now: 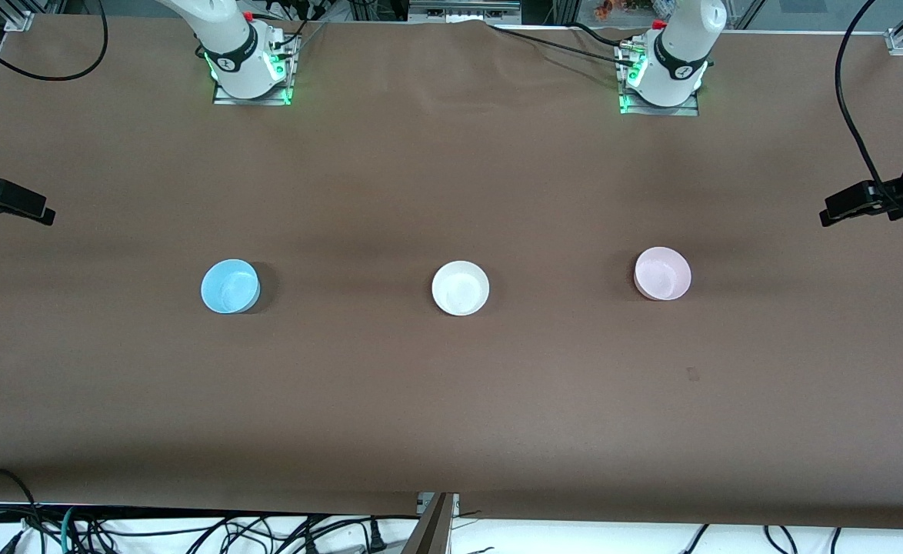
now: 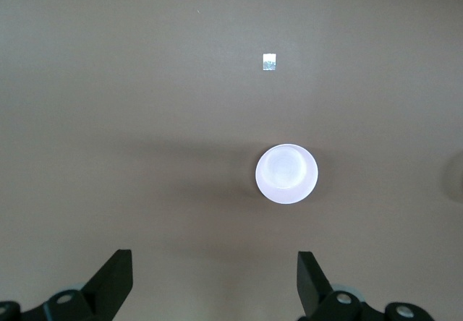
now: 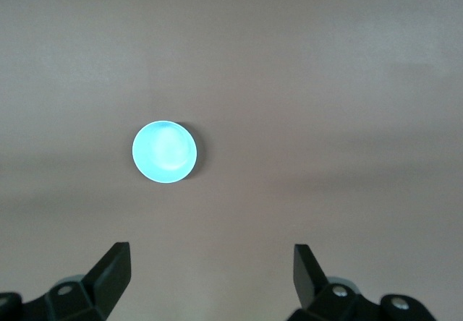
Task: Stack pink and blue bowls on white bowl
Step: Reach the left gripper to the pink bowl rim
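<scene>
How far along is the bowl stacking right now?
Nothing is stacked yet. The blue bowl, the white bowl and the pink bowl stand apart in a row on the table, white in the middle. Nothing is in hand: the left end effector is open high over the table with the pink bowl in its view, and the right end effector is open above the blue bowl's end. Both placements remain.

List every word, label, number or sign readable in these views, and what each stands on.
None can be read.
Blue bowl, white bowl, pink bowl: plain, no print.
Small silvery tag on the table: too small to read.
Round marks on the arm bases: too small to read.
</scene>
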Available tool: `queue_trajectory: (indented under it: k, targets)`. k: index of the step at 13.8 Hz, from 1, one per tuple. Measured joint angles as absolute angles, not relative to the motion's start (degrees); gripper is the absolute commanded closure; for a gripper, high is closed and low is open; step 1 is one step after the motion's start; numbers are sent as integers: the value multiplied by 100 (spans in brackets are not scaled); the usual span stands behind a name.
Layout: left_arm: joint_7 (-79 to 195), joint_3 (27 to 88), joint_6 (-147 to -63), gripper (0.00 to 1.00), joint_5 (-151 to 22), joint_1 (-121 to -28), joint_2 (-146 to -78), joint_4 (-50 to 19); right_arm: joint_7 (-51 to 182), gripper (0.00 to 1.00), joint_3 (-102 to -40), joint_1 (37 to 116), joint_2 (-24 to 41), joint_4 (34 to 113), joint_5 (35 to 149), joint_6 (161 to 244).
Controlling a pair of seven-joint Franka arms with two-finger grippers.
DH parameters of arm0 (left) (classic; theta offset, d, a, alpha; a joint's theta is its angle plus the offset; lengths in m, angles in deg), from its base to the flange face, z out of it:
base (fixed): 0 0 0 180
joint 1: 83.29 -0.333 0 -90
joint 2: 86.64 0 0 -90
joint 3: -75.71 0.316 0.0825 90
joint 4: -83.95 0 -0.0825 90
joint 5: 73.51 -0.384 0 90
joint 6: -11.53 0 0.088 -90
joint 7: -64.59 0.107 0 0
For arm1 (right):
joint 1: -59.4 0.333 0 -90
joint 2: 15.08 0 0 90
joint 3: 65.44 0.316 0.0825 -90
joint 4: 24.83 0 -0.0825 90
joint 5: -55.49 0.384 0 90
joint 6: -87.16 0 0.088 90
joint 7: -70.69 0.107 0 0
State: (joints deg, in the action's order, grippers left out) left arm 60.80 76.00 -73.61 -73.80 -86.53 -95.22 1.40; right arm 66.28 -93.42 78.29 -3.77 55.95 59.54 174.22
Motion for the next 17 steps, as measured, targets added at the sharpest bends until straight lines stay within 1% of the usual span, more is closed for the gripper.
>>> queue_trajectory:
  k: [5,8,13,17]
  targets:
    - [6142,7603,-7360,0,-7376,-8680,-9524,85,6628,1,-9342,7829,-377,5595,5954,17422]
    - [6282,7603,-7517,0,-7196,-8755,-9642,-393,6628,1,-9342,7829,-377,5596,5955,17422]
    - [6836,7607,-9036,0,-6690,-8864,-10103,-1786,6628,1,-9342,7829,-377,5595,5955,17422]
    - [7041,7559,-10373,0,-6363,-8843,-10268,-2808,6628,1,-9342,7829,-377,5595,5955,17422]
